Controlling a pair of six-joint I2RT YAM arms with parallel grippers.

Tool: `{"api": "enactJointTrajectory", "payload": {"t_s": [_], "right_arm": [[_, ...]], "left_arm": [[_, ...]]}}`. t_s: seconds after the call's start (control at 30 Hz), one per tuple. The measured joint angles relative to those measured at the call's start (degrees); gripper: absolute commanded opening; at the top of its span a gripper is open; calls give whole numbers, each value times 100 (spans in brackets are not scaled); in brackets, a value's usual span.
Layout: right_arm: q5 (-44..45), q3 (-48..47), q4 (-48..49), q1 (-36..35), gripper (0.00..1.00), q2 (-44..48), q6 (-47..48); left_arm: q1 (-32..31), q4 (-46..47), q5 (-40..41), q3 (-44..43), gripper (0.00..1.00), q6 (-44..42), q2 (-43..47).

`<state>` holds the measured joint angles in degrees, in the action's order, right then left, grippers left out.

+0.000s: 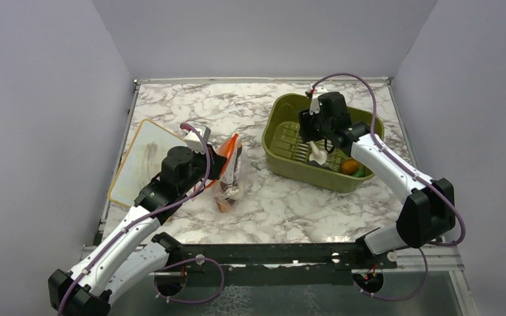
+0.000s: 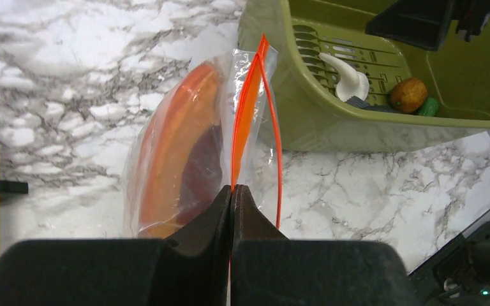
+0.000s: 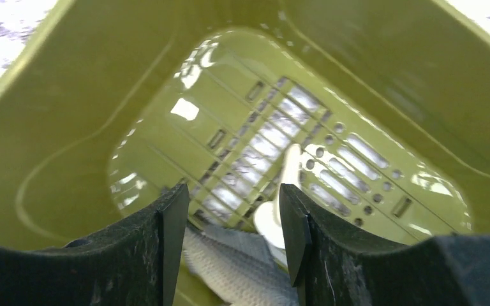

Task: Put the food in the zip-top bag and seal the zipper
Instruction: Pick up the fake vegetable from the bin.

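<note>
The clear zip-top bag hangs over the marble left of the olive-green tub. In it are an orange crescent slice and a dark red-purple piece. My left gripper is shut on the red-orange zipper strip at the bag's mouth and holds it up. My right gripper is open inside the tub, above a white mushroom and a grey fish-like piece. A small round orange piece and a green bit lie in the tub's corner.
A tan-rimmed white board lies at the left edge of the marble table. Grey walls close in the left, back and right. The tub stands at the back right.
</note>
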<state>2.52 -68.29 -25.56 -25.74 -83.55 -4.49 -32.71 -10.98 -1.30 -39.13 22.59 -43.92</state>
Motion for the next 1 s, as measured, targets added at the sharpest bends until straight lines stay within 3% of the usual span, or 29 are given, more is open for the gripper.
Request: {"api": "enactJointTrajectory", "payload": {"t_s": [0.27, 0.67, 0.87, 1.0], "right_arm": [[767, 190, 133, 160, 54, -122, -168], [828, 793, 638, 240, 50, -787, 219], [496, 570, 540, 258, 67, -997, 413], [468, 219, 92, 256, 73, -1027, 157]], "left_arm": [[0, -258, 549, 111, 0, 815, -55], [0, -1193, 973, -278, 0, 1370, -302], [0, -1482, 986, -643, 0, 1399, -592], [0, -1613, 992, -807, 0, 1357, -822]]}}
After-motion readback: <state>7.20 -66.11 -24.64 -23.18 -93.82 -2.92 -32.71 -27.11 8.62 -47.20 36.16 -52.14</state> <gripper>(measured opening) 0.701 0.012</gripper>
